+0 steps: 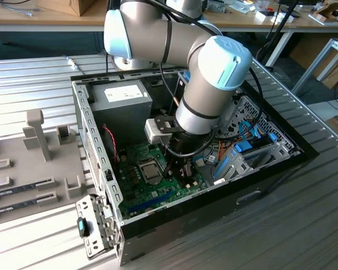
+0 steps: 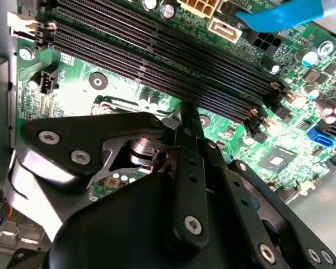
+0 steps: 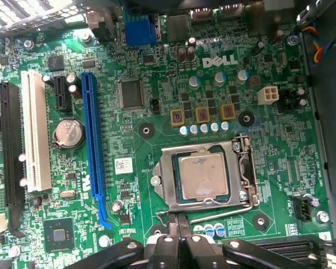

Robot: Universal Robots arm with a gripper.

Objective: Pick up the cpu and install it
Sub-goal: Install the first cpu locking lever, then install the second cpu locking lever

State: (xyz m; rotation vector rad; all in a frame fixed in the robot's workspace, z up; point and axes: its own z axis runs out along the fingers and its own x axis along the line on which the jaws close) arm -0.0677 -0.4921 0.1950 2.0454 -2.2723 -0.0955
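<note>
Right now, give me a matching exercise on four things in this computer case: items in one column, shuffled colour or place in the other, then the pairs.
1. cpu
2. long expansion slot
3. coin battery
4. gripper

A. blue
B. seated in the socket frame
C. round, silver, between the white and blue slots
D. black, beside the socket frame's edge

Pairs: 1-B, 2-A, 3-C, 4-D

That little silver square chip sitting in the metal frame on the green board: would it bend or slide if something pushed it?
The cpu looks like a flat, rigid metal-topped plate, so it probably would not bend. The socket frame encloses it on all sides, so a sideways push would likely not shift it. Lying so flat, it cannot tip or roll, and it is probably light.
</note>
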